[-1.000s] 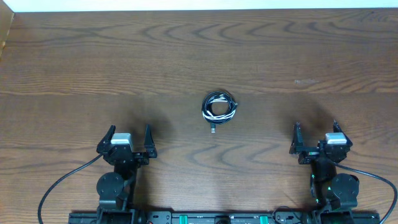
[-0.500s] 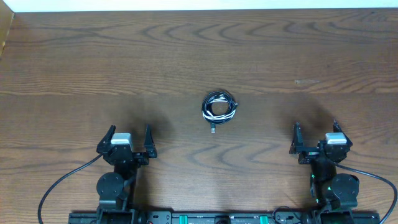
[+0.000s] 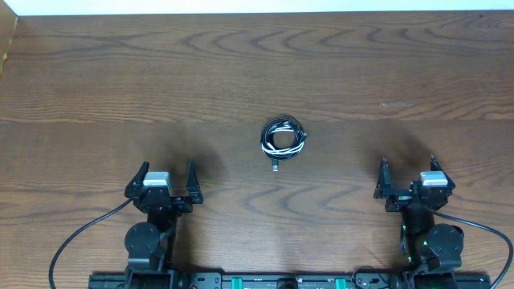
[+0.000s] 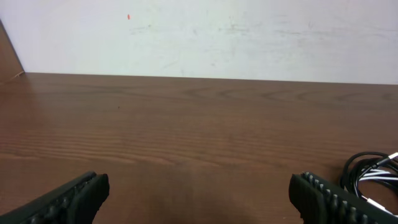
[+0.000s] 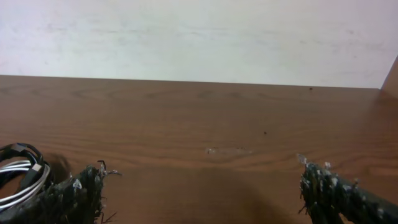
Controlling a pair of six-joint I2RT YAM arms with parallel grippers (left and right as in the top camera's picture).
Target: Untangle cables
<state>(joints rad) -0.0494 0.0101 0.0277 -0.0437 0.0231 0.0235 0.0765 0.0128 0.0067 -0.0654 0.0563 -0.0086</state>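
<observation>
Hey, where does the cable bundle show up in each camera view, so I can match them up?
Overhead: cables coiled near the middle of the table.
Left wrist: cables at the lower right edge, partly cut off.
Right wrist: cables at the lower left edge, partly cut off.
Shared landmark: the white wall beyond the table's far edge, across the top of every view.
</observation>
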